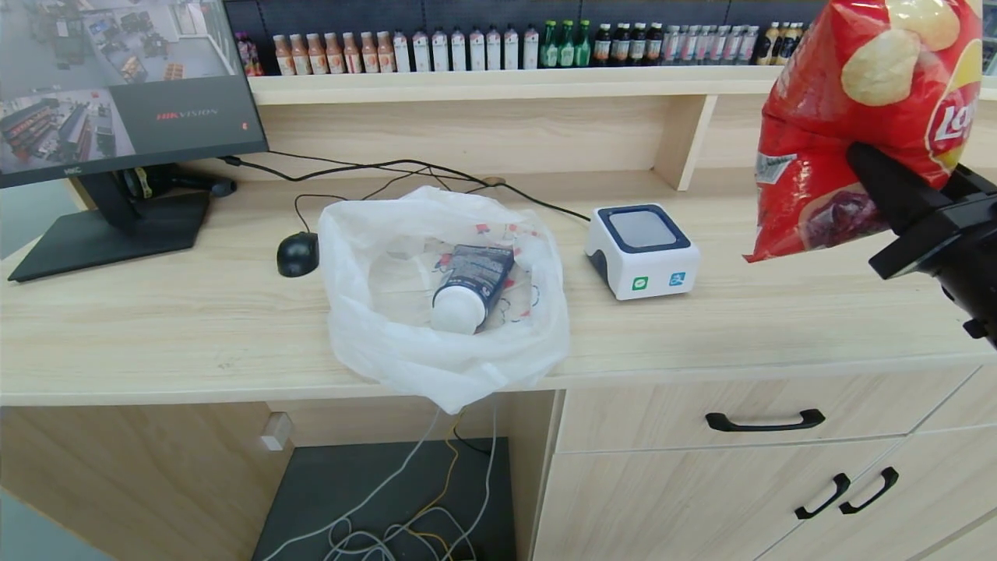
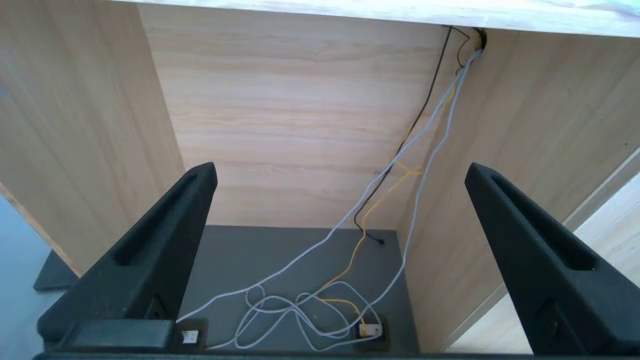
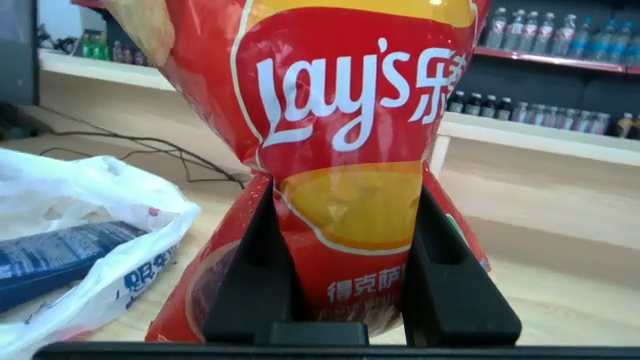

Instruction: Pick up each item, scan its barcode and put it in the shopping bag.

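A red bag of chips (image 1: 864,117) hangs upright above the right end of the counter, pinched at its middle by my right gripper (image 1: 896,183). In the right wrist view the chip bag (image 3: 350,130) bulges above the two black fingers (image 3: 265,265) shut on it. The white barcode scanner (image 1: 641,249) sits on the counter left of the bag. The white plastic shopping bag (image 1: 389,327) lies open at the counter's front edge with a dark tube with a white cap (image 1: 467,288) inside. My left gripper (image 2: 340,270) is open, low under the counter, facing loose cables.
A monitor (image 1: 117,86) on its stand occupies the far left of the counter, with a black mouse (image 1: 297,254) and cables beside the bag. A raised shelf with bottles (image 1: 498,47) runs along the back. Drawers with black handles (image 1: 765,423) sit below the counter on the right.
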